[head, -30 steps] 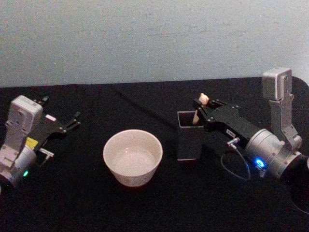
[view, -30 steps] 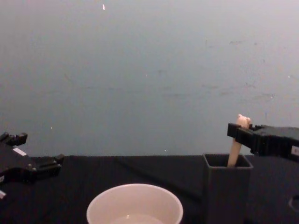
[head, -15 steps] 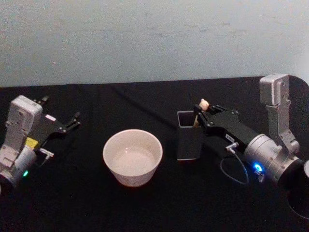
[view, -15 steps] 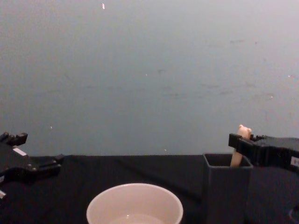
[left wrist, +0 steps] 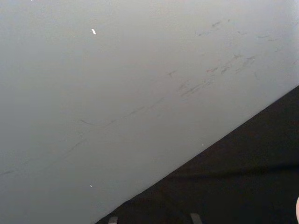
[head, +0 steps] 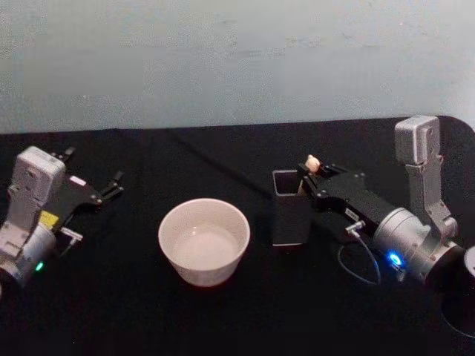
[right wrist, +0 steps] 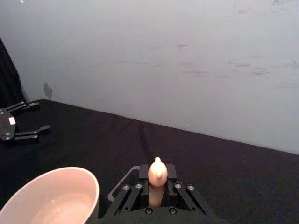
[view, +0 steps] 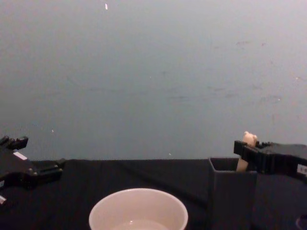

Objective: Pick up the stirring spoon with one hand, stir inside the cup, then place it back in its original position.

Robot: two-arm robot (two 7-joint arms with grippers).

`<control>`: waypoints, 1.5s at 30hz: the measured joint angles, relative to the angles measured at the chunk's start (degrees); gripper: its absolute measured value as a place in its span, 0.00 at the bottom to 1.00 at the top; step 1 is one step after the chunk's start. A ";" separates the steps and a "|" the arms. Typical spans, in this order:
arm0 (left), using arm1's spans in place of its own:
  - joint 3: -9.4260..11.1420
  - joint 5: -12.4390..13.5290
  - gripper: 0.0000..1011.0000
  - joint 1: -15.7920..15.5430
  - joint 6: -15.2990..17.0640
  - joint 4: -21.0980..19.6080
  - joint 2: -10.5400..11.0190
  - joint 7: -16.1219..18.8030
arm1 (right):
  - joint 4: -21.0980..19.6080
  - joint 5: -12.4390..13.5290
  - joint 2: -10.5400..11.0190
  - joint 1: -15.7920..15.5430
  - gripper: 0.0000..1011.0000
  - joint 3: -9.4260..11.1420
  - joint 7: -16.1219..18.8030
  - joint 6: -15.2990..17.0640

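Head view shows the right gripper [head: 309, 176] at centre right clamped on the spoon [head: 312, 162] low in the holder [head: 289, 216], the cup [head: 204, 240] spoonless, left gripper [head: 111, 185] idle and spread at left: likely only release remains.

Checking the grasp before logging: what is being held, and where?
The right gripper holds the stirring spoon just below its knob, over the holder box.
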 joint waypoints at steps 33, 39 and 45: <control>0.00 0.00 0.99 0.00 0.00 0.00 0.00 0.00 | -0.12 0.18 0.03 0.00 0.99 0.00 0.05 -0.05; 0.00 0.00 0.99 0.00 0.00 0.00 0.00 0.00 | -0.58 1.02 -0.05 -0.10 0.99 0.62 0.85 -0.55; 0.00 0.00 0.99 0.00 0.00 0.00 0.00 0.00 | -2.39 2.65 -0.10 -0.33 0.99 2.35 1.10 -1.99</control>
